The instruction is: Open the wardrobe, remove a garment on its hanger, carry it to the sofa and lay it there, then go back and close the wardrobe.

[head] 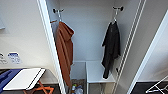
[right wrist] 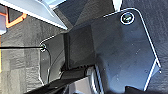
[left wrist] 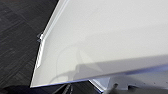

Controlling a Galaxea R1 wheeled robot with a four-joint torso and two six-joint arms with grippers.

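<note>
**The black garment hangs on the right side of the open wardrobe**

The wardrobe (head: 90, 32) is open. Its left door (head: 50, 45) is swung out and its white inside shows. Two pieces of clothing hang in it, well apart. On the left is an orange-rust hooded garment (head: 64, 52). On the right is the black garment (head: 111, 47), the one to take out.

The black garment hangs on a hanger (head: 115, 15) from a hook high up near the right wall. It is long and limp, and it runs straight up and down. Its bottom end hangs just above a low white shelf (head: 97, 72). Some small bottles (head: 76, 88) stand on the wardrobe floor beside that shelf.

The garment is up and to the right of the middle of the head view, so I think the right arm is the nearer one. The place to take hold is at the top, by the hanger, not the loose cloth below.

The left wrist view looks at a flat white panel (left wrist: 107, 37) over dark floor (left wrist: 17, 37). The right wrist view looks at the robot's own dark plate over the same floor. I cannot tell if either end effector is wide or narrow.

A white folding counter (head: 23, 78) with orange legs stands to the left of the wardrobe.
</note>
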